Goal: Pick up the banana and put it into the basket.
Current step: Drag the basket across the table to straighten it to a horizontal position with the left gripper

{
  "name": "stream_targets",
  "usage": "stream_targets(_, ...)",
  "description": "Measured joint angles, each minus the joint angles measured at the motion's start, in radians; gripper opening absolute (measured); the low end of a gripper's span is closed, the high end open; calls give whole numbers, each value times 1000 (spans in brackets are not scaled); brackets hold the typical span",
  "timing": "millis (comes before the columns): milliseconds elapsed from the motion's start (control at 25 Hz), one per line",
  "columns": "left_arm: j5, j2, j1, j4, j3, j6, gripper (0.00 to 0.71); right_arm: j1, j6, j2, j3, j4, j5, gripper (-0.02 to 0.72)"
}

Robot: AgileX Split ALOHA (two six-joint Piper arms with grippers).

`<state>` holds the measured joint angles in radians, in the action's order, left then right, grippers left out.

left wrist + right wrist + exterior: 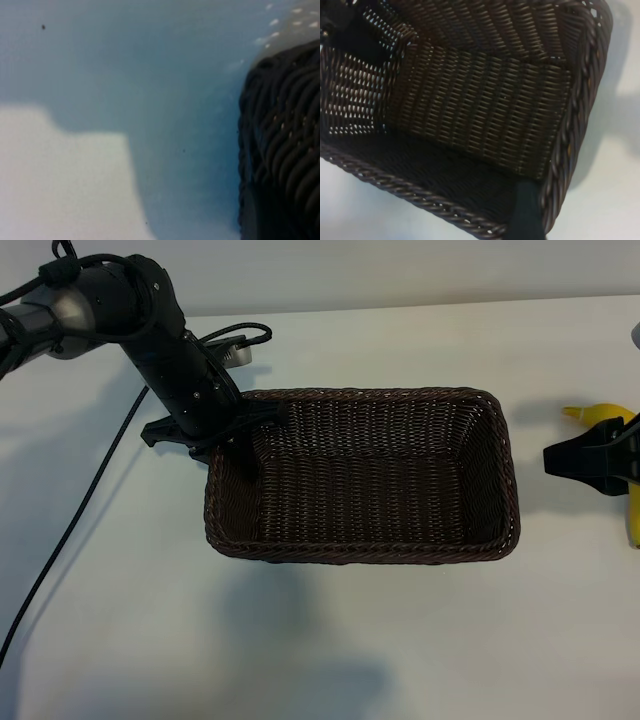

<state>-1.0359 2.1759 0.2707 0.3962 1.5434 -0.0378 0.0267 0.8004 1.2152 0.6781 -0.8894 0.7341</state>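
Note:
The dark brown wicker basket (495,480) stands in the middle of the white table and holds nothing. My left gripper (238,440) sits at its far left corner, shut on the rim with one finger inside the wall. The left wrist view shows the basket's outer weave (285,150) close up beside the blurry tabletop. The yellow banana (600,413) lies on the table to the right of the basket, partly under my right gripper (562,458). That gripper hovers shut above the banana and points at the basket. In the right wrist view one dark fingertip (525,212) overlaps the basket's rim (420,197).
A black cable (70,530) runs from the left arm across the table toward the near left edge. Bare white tabletop (400,640) lies in front of the basket and beyond it.

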Motion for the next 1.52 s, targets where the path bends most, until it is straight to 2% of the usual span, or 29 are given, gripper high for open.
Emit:
stream_targets(160, 0, 0, 0, -2, 0, 4, 165, 0, 0, 0, 0, 0, 0, 568)
stream_targets(240, 0, 0, 0, -3, 0, 6, 187, 0, 0, 0, 0, 0, 0, 568)
stream_targets(480, -1, 0, 0, 12, 8, 11, 471, 0, 0, 0, 0, 0, 0, 568)
stream_targets(560, -3, 0, 1, 19, 9, 10, 541, 0, 0, 0, 0, 0, 0, 568)
stream_targets(640, -9, -1, 2, 21, 9, 10, 582, 0, 0, 0, 0, 0, 0, 568)
stream_targets(1120, -23, -33, 2, -25, 9, 38, 590, 0, 0, 0, 0, 0, 0, 568)
stream_targets(1320, -74, -81, 2, -109, 10, 82, 589, 0, 0, 0, 0, 0, 0, 568)
stream_targets(1520, -124, -132, 1, -121, 40, 87, 589, 0, 0, 0, 0, 0, 0, 568)
